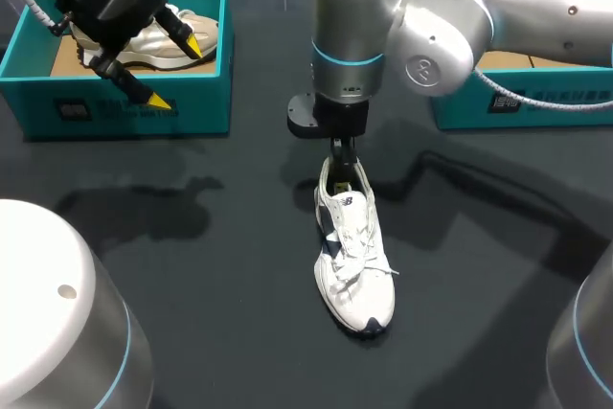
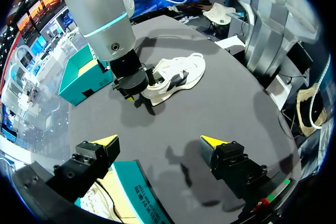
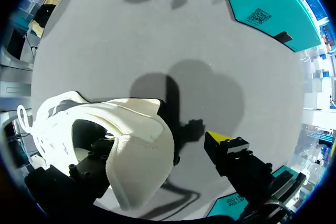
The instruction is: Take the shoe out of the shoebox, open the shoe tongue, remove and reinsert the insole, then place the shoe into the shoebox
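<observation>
Overhead, the left gripper [image 1: 175, 72] hangs with its yellow-tipped fingers spread, above a teal cardboard shoebox [image 1: 134, 107] that contains a beige shoe [image 1: 206, 28]. A white lace-up sneaker [image 1: 354, 256] stands upright on the dark worktop [image 1: 211, 265] near the middle, outside both boxes. The right arm reaches in to the middle, and the right gripper [image 1: 342, 155] points straight down at the sneaker's heel. A second teal shoebox [image 1: 460, 107] sits behind that arm.

Left wrist view: the left gripper [image 2: 158, 142] is wide open with nothing between its fingers. The teal cardboard shoebox [image 2: 144, 195] lies under it. The white lace-up sneaker [image 2: 178, 74] lies well ahead, with the right gripper [image 2: 137, 90] at its heel.

Right wrist view: the right gripper [image 3: 163, 141] straddles the heel collar of the white lace-up sneaker [image 3: 136, 129]. One finger sits inside the shoe opening. The other finger [image 3: 223, 142] stands outside, apart from the heel, so the fingers are spread and not pinching.
</observation>
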Robot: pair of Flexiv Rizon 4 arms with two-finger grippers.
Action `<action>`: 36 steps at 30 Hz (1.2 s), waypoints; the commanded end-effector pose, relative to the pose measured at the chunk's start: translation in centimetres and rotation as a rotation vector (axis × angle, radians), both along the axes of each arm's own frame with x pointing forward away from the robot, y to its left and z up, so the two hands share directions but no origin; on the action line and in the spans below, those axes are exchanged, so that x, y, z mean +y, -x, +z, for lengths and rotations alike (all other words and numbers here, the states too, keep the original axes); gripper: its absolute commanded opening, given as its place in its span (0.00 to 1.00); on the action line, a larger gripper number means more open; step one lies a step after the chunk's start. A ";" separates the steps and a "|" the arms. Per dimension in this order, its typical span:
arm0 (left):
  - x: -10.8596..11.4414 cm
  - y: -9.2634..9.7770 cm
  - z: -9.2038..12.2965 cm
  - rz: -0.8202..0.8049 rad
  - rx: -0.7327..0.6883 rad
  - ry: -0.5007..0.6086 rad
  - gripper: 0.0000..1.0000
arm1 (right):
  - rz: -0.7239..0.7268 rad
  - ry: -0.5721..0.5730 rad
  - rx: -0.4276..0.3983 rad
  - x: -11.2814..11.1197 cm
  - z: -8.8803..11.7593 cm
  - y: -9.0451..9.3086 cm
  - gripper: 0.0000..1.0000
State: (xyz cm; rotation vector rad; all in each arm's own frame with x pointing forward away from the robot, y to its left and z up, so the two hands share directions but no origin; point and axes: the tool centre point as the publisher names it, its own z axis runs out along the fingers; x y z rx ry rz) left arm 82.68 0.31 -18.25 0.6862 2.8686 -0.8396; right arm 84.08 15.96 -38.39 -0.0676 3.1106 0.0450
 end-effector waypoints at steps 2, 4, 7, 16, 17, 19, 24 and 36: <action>0.0 -0.1 0.0 -0.001 0.000 -0.003 1.00 | -0.002 -0.007 -0.008 0.1 -0.3 0.3 0.71; 0.0 -0.1 0.0 -0.001 0.000 -0.003 1.00 | -0.004 -0.010 -0.012 0.1 -0.4 0.4 0.61; 0.0 -0.1 0.0 -0.001 0.000 -0.003 1.00 | -0.007 -0.012 -0.015 0.1 -0.4 0.5 0.53; 0.0 -0.1 0.0 -0.001 0.000 -0.003 1.00 | -0.016 -0.015 -0.020 0.1 -0.4 1.0 0.49; 0.0 -0.1 0.0 -0.001 0.000 -0.003 1.00 | -0.017 -0.015 -0.020 0.1 -0.4 1.0 0.49; 0.0 -0.1 0.0 -0.001 0.000 -0.003 1.00 | -0.019 -0.014 -0.019 0.1 -0.4 1.1 0.49; 0.0 -0.1 0.0 -0.001 0.000 -0.003 1.00 | -0.022 -0.012 -0.020 0.1 -0.3 1.2 0.35; 0.0 -0.1 0.0 -0.001 0.000 -0.003 1.00 | -0.027 -0.003 -0.030 0.0 0.6 1.5 0.00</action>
